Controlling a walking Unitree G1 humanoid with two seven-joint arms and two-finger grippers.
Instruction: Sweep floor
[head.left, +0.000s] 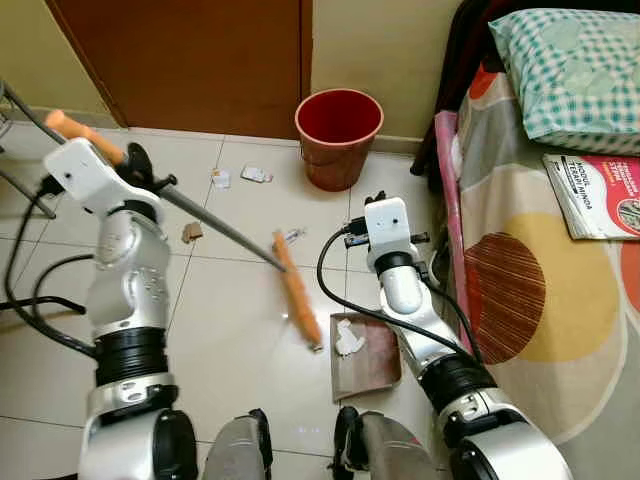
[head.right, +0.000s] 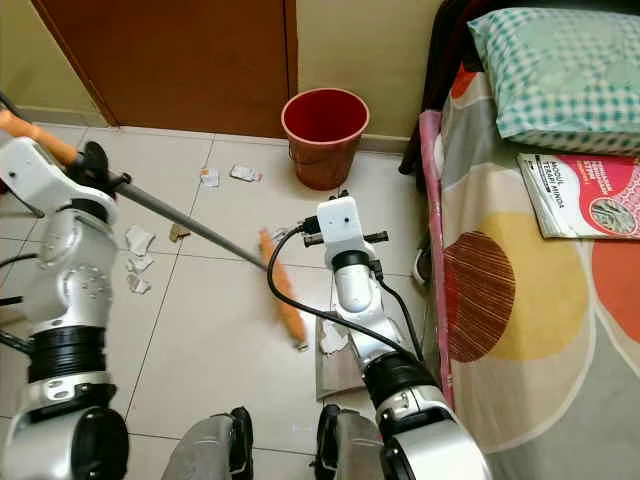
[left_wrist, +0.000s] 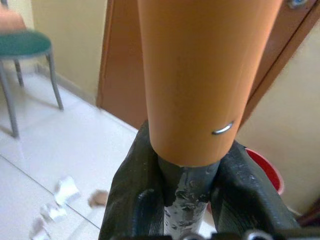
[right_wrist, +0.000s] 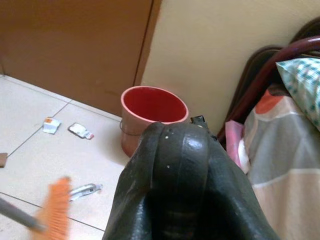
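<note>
The left gripper (left_wrist: 190, 200) is clamped on the broom's grey shaft just below its orange handle grip (head.left: 85, 135); the shaft slants away from it down to the orange broom head (head.left: 298, 290) on the tiles. The right gripper (right_wrist: 185, 165) has its fingers pressed together, apparently on the handle of the dustpan (head.left: 365, 355), which lies below it holding one paper scrap. The sweeping looks midway: wrappers (head.left: 256, 175) remain beyond the broom head, near the red bin (head.left: 338, 135), so the next stroke must reach them and draw them toward the pan.
</note>
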